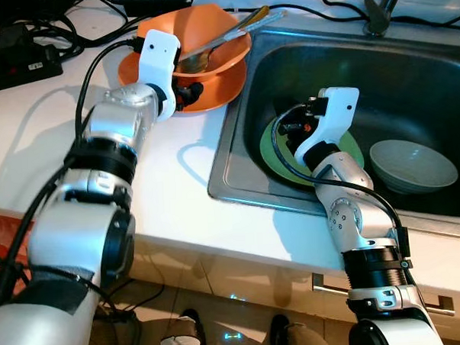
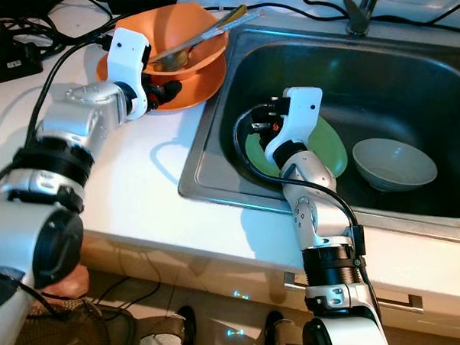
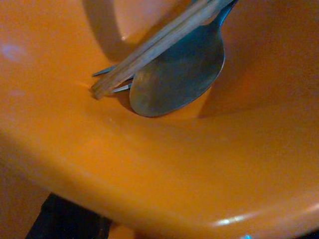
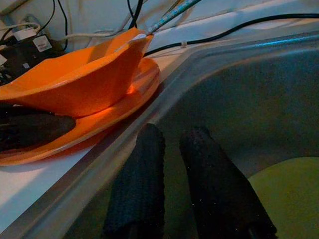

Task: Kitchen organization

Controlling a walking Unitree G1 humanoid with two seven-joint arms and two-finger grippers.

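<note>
Looking down from the head cameras, a white counter [image 1: 177, 190] runs beside a steel sink [image 1: 236, 134], with dark cables [image 1: 25, 36] and a power strip [image 1: 15, 67] at the back. An orange bowl [image 1: 209, 36] sits on an orange plate [image 1: 226, 85] at the sink's edge, chopsticks [image 1: 239, 28] and a spoon [image 1: 198, 61] leaning inside. A green plate [image 2: 328, 141] and a pale bowl [image 1: 413, 164] lie in the basin. The left gripper [image 1: 187, 92] reaches to the orange plate's near rim, bent at the elbow; whether its jaws are apart cannot be told. The left wrist view sits close against the bowl's inside, spoon and chopstick tips crossing. In the right wrist view, the right gripper [image 4: 172, 149] hangs inside the basin over the green plate's edge, fingers [image 4: 144, 174] nearly together, holding nothing.
</note>
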